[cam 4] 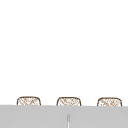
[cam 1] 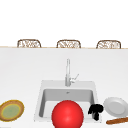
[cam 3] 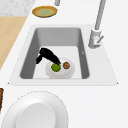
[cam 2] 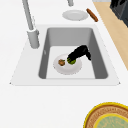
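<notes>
Our hand reaches down into the sink, fingertips at the green fruit on the plate, right of the brown ball.

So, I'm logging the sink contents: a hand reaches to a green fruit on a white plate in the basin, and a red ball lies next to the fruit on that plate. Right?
Not quite. The hand does reach the green fruit on the white plate in the basin, but beside the fruit lies a small brown item, not a red ball. The left side view shows it.
</notes>
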### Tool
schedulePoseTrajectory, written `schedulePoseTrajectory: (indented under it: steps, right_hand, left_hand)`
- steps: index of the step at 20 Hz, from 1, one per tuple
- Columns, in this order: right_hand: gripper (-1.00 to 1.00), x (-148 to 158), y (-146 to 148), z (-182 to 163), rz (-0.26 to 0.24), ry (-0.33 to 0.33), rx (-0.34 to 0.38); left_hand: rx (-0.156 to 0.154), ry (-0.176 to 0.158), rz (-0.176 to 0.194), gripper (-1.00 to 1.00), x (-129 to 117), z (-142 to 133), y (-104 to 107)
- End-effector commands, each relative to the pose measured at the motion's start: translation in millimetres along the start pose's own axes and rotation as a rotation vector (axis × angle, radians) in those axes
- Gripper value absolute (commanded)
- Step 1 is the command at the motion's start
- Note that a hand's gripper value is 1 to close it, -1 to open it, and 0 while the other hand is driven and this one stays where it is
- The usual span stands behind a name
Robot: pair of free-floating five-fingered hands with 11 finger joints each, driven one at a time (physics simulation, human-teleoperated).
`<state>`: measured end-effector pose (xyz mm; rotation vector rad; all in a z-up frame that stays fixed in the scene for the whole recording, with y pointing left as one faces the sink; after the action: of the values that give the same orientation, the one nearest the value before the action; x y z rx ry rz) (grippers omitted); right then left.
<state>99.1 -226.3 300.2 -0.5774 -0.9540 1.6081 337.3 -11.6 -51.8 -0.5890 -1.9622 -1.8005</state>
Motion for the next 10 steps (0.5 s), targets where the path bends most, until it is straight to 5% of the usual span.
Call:
schedulePoseTrajectory:
  steps: [1,6,10]
  right_hand:
    - [0.0,0.0,0.0,0.0,0.0,0.0,0.0]
    - [0.0,0.0,0.0,0.0,0.0,0.0,0.0]
    - [0.0,0.0,0.0,0.0,0.0,0.0,0.0]
  left_hand:
    - [0.032,-0.009,0.124,-1.0,-9.0,5.3,6.6]
    - [0.032,-0.012,0.219,-1.0,-25.6,5.0,18.5]
    - [0.022,-0.014,0.225,-1.0,-49.6,2.4,32.5]
